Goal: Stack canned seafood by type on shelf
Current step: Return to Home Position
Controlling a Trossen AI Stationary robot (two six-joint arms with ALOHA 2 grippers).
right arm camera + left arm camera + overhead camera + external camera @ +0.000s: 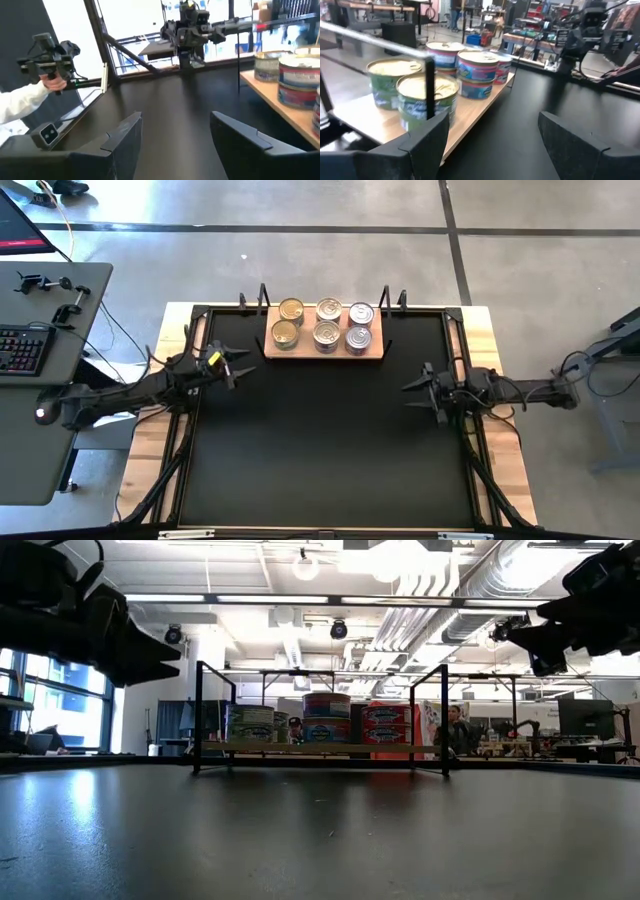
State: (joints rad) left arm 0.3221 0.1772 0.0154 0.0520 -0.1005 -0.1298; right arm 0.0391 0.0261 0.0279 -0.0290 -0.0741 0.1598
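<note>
The canned seafood [327, 323] stands on the shelf [374, 354], a light wooden board at the far middle of the black tabletop. From above, several lids show in two rows: gold at the left [288, 321], silver at the middle and right. In the low view the cans [327, 718] are stacked two high. My left gripper [240, 368] hangs open above the table, left of the shelf's left end, and the gold-lidded cans [427, 95] show just beyond its fingers. My right gripper [408, 395] hangs open over the table's right part, right of and nearer than the shelf.
Thin black uprights [198, 715] stand at the shelf's ends. Bare black tabletop [320, 450] lies between the two grippers and toward the near edge. A side desk with a keyboard [22, 348] stands at the left. A person's white-sleeved hand holding a device [47, 75] shows beyond the table.
</note>
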